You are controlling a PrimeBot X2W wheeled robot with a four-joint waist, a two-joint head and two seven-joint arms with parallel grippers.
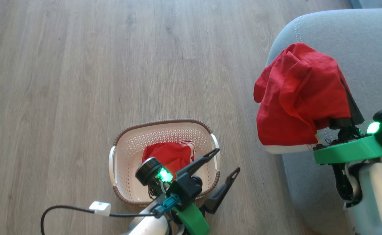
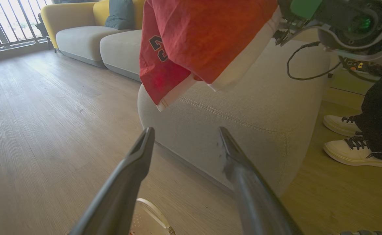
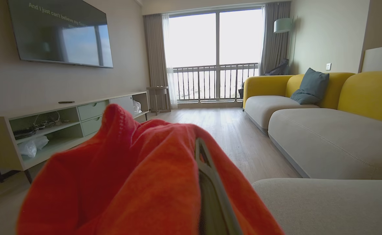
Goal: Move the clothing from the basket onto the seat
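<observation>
Under the left jaws: wood-plank floor (image 1: 80, 81), pale grey-brown with a matt grain; a living room with a wall television (image 3: 60, 32), a low open cabinet (image 3: 63, 120) and a railed balcony window (image 3: 215, 55).
Beside the right jaws: seat (image 1: 357, 39), grey woven upholstery with a rounded corner and a pale stitched seam.
Count: two garments, the red garment (image 1: 295, 98) at the right jaws and the other garment (image 1: 168, 156) below the left jaws; one basket (image 1: 122, 153) with two white handles (image 1: 112, 164); two white shoes (image 2: 354, 153) of a person, past the seat's end.
Jaws of the right gripper (image 3: 200, 150): together, clamped on the red garment, soft creased cloth with a white band that drapes over the fingers and hangs at the seat's corner.
Jaws of the left gripper (image 1: 227, 160): wide apart with nothing between them, above the basket's right rim.
Basket make: cream perforated plastic, oval, with a brown woven-look rim; it stands on the floor.
Other garment: crumpled, with white-striped trim, lying inside the basket.
</observation>
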